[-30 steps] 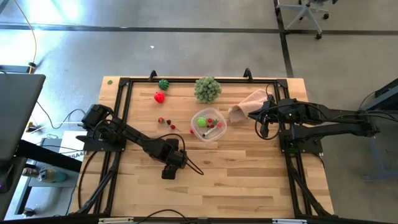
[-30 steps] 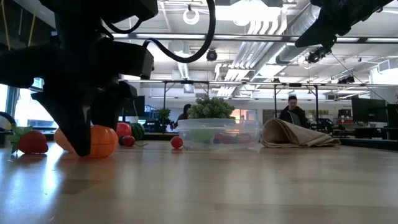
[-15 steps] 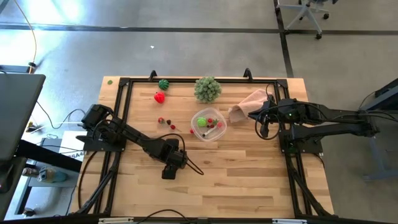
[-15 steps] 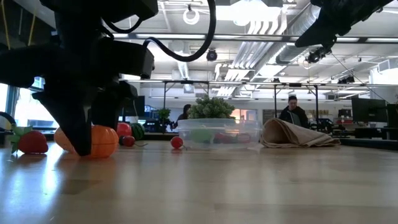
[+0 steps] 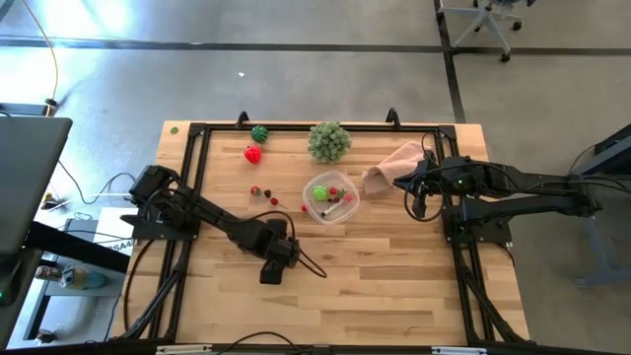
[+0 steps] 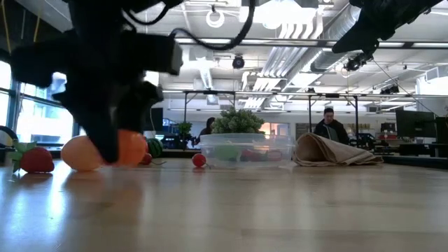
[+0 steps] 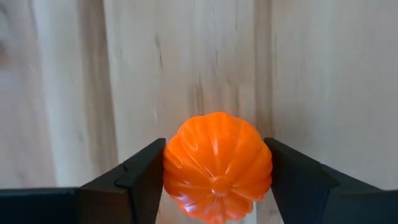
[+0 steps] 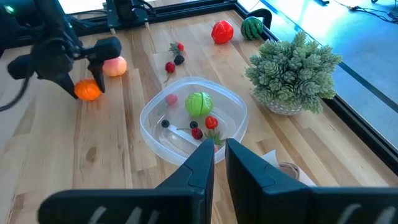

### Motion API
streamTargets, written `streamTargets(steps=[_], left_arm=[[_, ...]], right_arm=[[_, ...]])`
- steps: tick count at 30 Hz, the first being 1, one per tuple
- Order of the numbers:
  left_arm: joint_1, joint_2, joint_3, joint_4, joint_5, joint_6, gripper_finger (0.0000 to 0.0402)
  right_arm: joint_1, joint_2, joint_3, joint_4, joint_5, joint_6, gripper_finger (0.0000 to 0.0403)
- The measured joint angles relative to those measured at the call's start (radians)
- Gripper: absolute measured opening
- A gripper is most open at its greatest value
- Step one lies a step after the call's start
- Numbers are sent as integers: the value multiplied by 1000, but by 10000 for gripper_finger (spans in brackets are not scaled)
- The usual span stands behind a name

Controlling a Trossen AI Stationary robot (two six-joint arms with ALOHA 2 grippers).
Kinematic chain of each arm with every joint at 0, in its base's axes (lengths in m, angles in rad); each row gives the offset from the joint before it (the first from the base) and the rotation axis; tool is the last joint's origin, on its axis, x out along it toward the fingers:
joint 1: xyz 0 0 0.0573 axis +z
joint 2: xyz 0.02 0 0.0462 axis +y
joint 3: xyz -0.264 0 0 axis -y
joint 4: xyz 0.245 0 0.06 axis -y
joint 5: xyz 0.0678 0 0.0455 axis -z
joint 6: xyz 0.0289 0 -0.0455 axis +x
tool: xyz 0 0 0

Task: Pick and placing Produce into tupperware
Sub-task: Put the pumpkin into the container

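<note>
Left gripper (image 7: 214, 180) clamped on orange pumpkin (image 7: 217, 163) across its ribbed sides. Looks light, hard, glossy; likely slippery. Right gripper (image 8: 219, 155) closed, idle near tupperware (image 8: 193, 118).

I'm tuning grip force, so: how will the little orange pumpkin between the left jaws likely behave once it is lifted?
The orange pumpkin looks glossy and rounded, so it may slip or twist between the left gripper jaws, which touch only its sides. Its moulded plastic look suggests it is light and stiff. If released on the wooden table, it would probably roll.

Orange ribbed pumpkin (image 7: 217, 167) (glossy)
</note>
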Motion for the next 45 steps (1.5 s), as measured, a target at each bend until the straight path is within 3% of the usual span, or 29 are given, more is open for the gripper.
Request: streamTargets(steps=[4,12,16,21,24,27,35,45], left_arm=[[0,0,97,-60,-49,49,225],[65,0,389,-177,-174,232,264],[156,0,534,-177,-155,343,231],[312,0,661,-191,6,417,169],[384,-2,662,-277,178,406,139],[402,6,615,-304,254,366,119],[359,98,526,-299,260,357,123],[279,125,526,-302,235,320,198]], right_arm=[[0,0,0,0,0,0,30],[0,0,0,0,3,0,30],[0,0,0,0,3,0,30],[0,0,0,0,3,0,30],[0,0,0,0,3,0,30],[0,0,0,0,3,0,30],[0,0,0,0,-1,0,30],[0,0,0,0,-1,0,30]])
